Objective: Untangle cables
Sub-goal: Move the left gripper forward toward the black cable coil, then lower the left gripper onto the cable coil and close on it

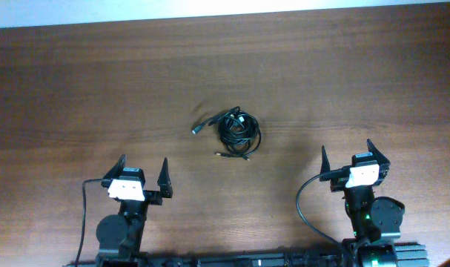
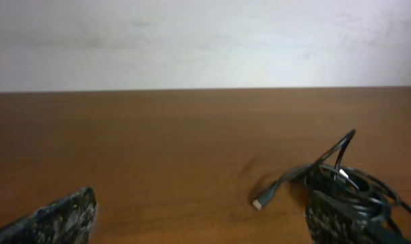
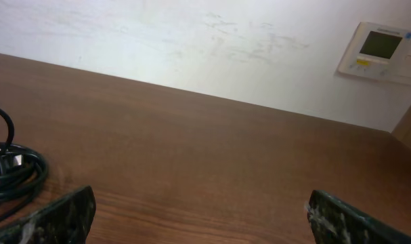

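Overhead: we log the cables as one small coiled bundle on the wooden table. It lies ahead of both grippers: forward and right of the left gripper, forward and left of the right gripper, well apart from each. One plug sticks out of the coil on the left gripper's side. Both grippers stand spread, with nothing between their fingers.

Left wrist: the fingers are wide apart over bare wood. The bundle sits ahead of the right finger, which partly hides it. One loop arches up off the table. A light-tipped plug lies ahead, just inward of that finger.

Right wrist: the fingers are spread, holding nothing. The coil lies ahead and left of the left finger, cut by the frame edge. A small panel with a display hangs on the wall ahead and to the right.
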You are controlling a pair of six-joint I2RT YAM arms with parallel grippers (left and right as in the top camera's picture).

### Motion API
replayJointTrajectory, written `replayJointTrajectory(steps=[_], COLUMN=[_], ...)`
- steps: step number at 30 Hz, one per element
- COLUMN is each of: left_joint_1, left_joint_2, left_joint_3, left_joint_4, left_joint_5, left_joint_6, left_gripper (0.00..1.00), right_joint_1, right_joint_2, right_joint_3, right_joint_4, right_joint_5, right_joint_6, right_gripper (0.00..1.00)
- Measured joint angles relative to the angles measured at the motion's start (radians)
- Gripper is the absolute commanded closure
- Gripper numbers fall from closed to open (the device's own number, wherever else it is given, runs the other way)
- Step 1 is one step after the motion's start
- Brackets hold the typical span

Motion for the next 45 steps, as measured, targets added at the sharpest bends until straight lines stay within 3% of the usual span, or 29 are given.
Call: replayJointTrajectory(steps=[5,12,21,27,34,35,36,42,43,45], left_joint_1=[0.0,0.0,0.0,0.0,0.0,0.0,0.0,-0.04,-0.059,-0.09], left_joint_2=[0.109,0.439,0.689,0.884,0.988,0.992,0.993,0.994,0.994,0.994], left_joint_3=[0.095,0.357,0.6,0.819,0.84,0.84,0.84,0.841,0.841,0.843], left_joint_4=[-0.056,-0.183,-0.363,-0.659,-0.684,-0.669,-0.653,-0.564,-0.544,-0.508], left_joint_5=[0.008,0.018,0.142,0.15,0.166,0.194,0.217,0.264,0.266,0.268], left_joint_6=[0.0,-0.001,-0.004,-0.004,-0.004,-0.004,-0.004,-0.016,-0.019,-0.018], left_gripper=[0.01,0.01,0.01,0.01,0.0,0.34,0.53,0.82,0.97,1.0], right_joint_1=[0.0,0.0,0.0,0.0,0.0,0.0,0.0,0.0,0.0,0.0], right_joint_2=[0.003,0.005,0.006,0.006,0.006,0.006,0.006,0.006,0.006,0.006], right_joint_3=[0.0,0.0,0.0,0.0,0.0,0.0,0.0,0.0,0.0,0.0], right_joint_4=[0.0,-0.001,-0.001,-0.001,-0.001,-0.001,-0.001,-0.001,-0.001,-0.001], right_joint_5=[0.0,0.004,0.004,0.005,0.007,0.008,0.007,0.008,0.008,0.007], right_joint_6=[0.001,0.001,0.0,0.001,0.001,0.001,0.002,0.001,0.001,0.0], right_gripper=[0.02,0.02,0.02,0.02,0.02,0.02,0.02,0.02,0.02,0.02])
